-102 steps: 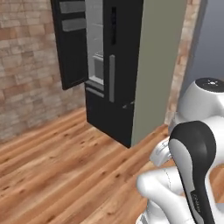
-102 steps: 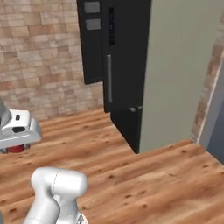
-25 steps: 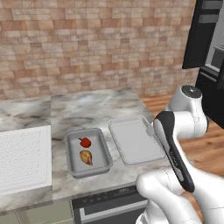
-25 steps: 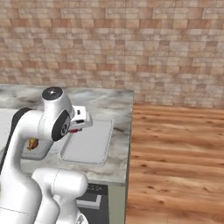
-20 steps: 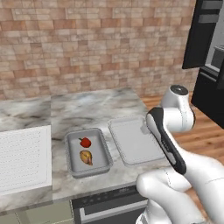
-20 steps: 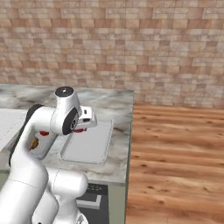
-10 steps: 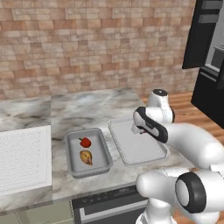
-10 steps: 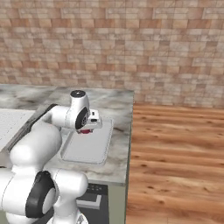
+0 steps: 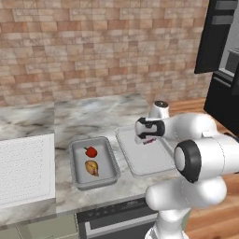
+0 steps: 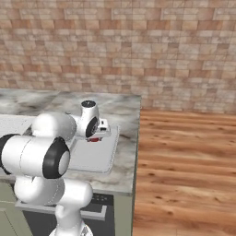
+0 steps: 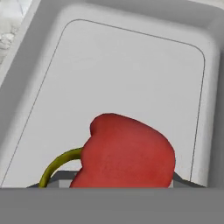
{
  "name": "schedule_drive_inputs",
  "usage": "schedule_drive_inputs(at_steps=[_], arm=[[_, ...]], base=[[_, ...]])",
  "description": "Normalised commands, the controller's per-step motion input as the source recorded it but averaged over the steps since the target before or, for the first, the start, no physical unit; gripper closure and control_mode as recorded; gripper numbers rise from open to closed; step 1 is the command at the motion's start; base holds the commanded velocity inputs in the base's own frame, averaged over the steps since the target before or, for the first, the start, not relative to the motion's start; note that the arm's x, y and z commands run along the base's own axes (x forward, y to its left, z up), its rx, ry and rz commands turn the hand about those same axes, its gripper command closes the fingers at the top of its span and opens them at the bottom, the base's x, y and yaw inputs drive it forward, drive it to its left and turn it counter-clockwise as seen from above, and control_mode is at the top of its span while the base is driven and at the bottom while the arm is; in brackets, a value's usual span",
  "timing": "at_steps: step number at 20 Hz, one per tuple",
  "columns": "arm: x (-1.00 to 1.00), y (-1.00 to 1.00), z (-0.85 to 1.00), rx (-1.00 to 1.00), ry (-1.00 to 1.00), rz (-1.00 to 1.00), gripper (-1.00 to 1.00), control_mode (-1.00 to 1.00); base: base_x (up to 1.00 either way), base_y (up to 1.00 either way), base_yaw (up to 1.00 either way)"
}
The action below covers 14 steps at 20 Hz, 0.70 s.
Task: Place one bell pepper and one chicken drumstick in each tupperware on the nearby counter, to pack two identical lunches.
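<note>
Left base view: on the marbled counter (image 9: 93,114), the narrower tub (image 9: 93,162) holds 1 red pepper (image 9: 91,151) and 1 drumstick (image 9: 92,168). The fingers (image 9: 148,140) grip a 2nd pepper (image 9: 150,141) over the wider tub (image 9: 145,154).

Right base view: that pepper (image 10: 94,138) hangs above the wide tub (image 10: 94,154).

Hand view: the pepper (image 11: 127,153) sits clamped over the tub's bare floor (image 11: 127,74).

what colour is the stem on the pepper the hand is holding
Yellowish green, curving off the red bell pepper; clearest in the hand view.

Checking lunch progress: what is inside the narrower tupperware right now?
The narrower tupperware holds one bell pepper and one golden chicken drumstick, side by side. Its floor around them is bare.
</note>
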Motion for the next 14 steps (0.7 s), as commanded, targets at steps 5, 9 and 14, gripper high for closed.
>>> schedule_drive_inputs(at_steps=[5,9,14], arm=[[0.37,0.00,-0.48,0.00,0.00,0.00,1.00,-1.00],[0.45,0.00,-0.19,0.00,0.00,0.00,-1.00,-1.00],[0.42,0.00,-0.12,0.00,0.00,0.00,-1.00,-1.00]], base=[[0.00,0.00,0.00],[0.00,0.00,0.00],[0.00,0.00,0.00]])
